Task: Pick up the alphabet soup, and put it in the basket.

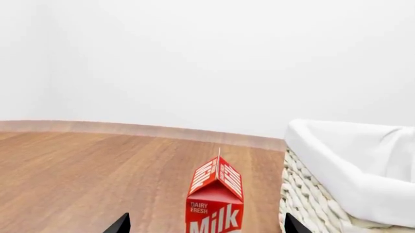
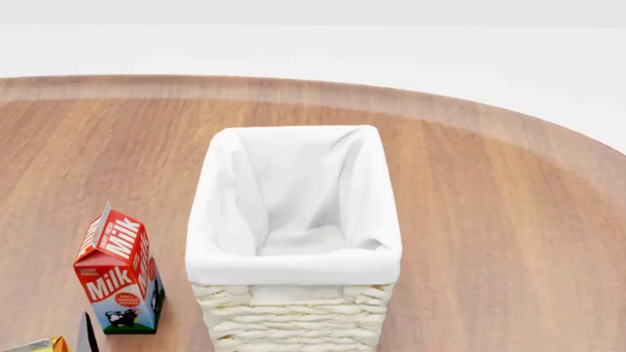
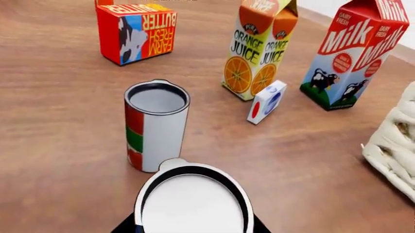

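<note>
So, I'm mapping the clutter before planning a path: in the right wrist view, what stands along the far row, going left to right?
Red rectangular butter box → tall orange juice carton → small white box with red and blue spots → red-and-white milk carton → cream woven wicker basket.

left gripper (image 1: 206, 227): we see two black pointed fingertips | right gripper (image 3: 191, 228): we see only black edges

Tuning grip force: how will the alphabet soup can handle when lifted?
Probably rigid: the alphabet soup shows a flat pale lid and a hard dark rim. Its round outline suggests it could twist under a light grip, and it would likely roll if laid sideways.
</note>
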### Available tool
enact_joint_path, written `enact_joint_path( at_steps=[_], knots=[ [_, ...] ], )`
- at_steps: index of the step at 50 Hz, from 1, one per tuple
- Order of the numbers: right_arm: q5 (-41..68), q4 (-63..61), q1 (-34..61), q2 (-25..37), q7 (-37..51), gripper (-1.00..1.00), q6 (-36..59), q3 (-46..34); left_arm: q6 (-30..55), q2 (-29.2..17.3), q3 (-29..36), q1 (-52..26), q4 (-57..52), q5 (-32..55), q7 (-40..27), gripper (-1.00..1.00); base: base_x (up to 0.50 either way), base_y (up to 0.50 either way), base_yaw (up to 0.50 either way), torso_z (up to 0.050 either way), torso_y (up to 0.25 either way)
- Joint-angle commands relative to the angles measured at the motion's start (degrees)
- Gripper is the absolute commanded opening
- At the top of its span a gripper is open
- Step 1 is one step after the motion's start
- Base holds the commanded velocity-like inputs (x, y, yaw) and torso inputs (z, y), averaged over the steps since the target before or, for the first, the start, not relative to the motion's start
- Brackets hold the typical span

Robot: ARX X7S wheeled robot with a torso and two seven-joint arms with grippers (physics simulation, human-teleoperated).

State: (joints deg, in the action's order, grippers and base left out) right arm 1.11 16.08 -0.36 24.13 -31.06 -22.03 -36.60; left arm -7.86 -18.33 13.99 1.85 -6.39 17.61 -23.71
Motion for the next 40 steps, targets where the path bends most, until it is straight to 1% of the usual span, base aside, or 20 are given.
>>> enact_joint_path(
  at_steps=[1,8,22,26,34,35,40],
  knots=[
    [-2.91,3.03,0.39,-0.85,1.54,-1.00,-1.20,-0.42,0.02,-0.20,0.09,0.13,-0.30,0.10,-0.25,1.00,0.00,0.00,0.00,0.000,0.000],
    [-0.74,2.25,-0.06,-0.77,1.72,-1.00,-3.46,0.42,0.20,-0.31,0.18,0.25,-0.64,0.08,-0.51,1.00,0.00,0.00,0.00,0.000,0.000],
    [7.12,-7.21,-4.10,3.07,-0.35,-1.00,-8.31,2.04,0.18,-0.48,0.27,0.34,-1.00,0.23,-0.81,1.00,0.00,0.00,0.00,0.000,0.000],
    [11.09,-10.07,-5.43,4.49,-1.71,-1.00,-10.12,2.37,0.23,-0.54,0.29,0.27,-1.04,0.33,-0.85,1.00,0.00,0.00,0.00,0.000,0.000],
    [12.50,-13.75,-7.39,6.22,-1.06,-1.00,-10.71,2.99,0.10,-0.66,0.34,0.19,-0.90,0.43,-0.84,1.00,0.00,0.00,0.00,0.000,0.000],
    [14.82,-14.78,-7.84,6.72,-1.73,-1.00,-11.36,3.09,0.03,-0.67,0.30,0.20,-0.89,0.47,-0.86,1.00,0.00,0.00,0.00,0.000,0.000],
    [18.67,-16.79,-8.53,7.49,-1.83,-1.00,-12.73,4.04,-0.04,-0.63,0.50,0.07,-0.63,0.37,-0.84,1.00,0.00,0.00,0.00,0.000,0.000]
  ],
)
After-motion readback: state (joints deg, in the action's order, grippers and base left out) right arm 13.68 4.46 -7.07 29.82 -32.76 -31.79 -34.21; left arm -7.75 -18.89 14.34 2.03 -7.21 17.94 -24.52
